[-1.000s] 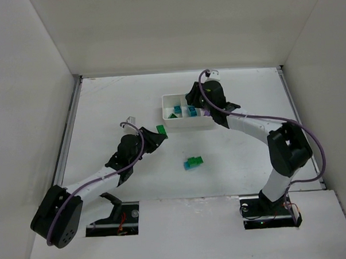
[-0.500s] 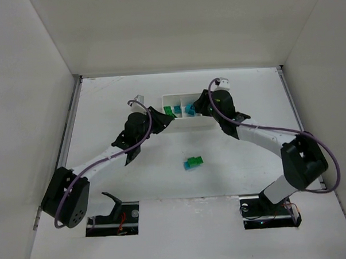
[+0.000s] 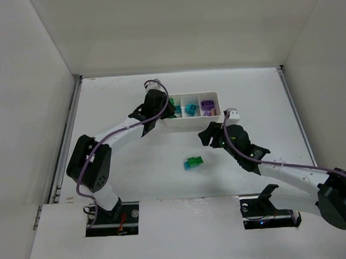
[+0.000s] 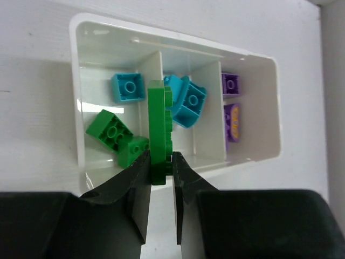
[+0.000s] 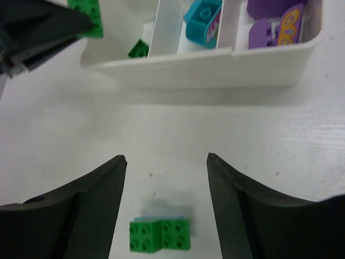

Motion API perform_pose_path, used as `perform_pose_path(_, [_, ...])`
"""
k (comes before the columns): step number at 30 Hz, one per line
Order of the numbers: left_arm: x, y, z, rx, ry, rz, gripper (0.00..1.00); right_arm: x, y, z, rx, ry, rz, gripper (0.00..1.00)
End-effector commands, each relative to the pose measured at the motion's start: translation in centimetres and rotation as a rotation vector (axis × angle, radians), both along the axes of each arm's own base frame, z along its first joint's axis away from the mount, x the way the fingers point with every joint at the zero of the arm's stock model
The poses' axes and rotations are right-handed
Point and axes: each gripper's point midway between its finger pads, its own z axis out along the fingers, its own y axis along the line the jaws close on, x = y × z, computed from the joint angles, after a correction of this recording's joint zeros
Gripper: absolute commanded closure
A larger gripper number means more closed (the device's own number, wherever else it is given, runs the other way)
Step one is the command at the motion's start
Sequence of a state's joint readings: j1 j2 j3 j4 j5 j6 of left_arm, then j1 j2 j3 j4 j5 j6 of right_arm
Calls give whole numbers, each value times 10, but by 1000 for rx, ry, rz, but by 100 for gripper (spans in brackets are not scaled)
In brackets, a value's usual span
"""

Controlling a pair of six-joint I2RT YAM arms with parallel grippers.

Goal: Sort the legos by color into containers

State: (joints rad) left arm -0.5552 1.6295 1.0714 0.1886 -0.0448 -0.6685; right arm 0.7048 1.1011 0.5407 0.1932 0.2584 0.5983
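Left fingers [image 4: 137, 205] are pinching a thin green brick [image 4: 158, 135] on edge, over the tray [image 4: 232, 163] divider beside its green-brick compartment. Right fingers [image 5: 97, 199] are standing open above a green-teal clump [image 5: 160, 236] on the tabletop [image 5: 269, 140], near the tray's front wall. Bricks are looking hard, light, slick and studded, so probably best pinching the flat side walls.

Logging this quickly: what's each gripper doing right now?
Left gripper: shut on a flat green plastic lego brick.
Right gripper: open, holding nothing.
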Motion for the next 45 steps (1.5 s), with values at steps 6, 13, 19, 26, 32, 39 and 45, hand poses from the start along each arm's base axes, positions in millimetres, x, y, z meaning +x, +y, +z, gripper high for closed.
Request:
perform_pose_path(6, [22,2,3,192,-30,15,78,-47,22,-22,-91,39,124,32])
perform_pose_path(13, [24,8,11,249,-69,48,62,-66,48,-28,-172,57,226,27])
perform_pose_path(19, [2,14,39,197,-129,42,60,-72,59,-39,-229,77,260,29])
perform_pose_path(26, [-63,26,24,118,-107,21,60,-80,73,-51,-308,111,310,35])
perform_pose_path(32, [-104,51,-5,83,-50,57,60,-80,81,-63,-347,139,316,42])
perform_pose_path(39, [-124,75,-29,78,-9,84,60,-77,71,-72,-417,161,269,50])
perform_pose_path(45, [-128,78,-35,70,-1,82,60,-78,76,-73,-434,164,280,55])
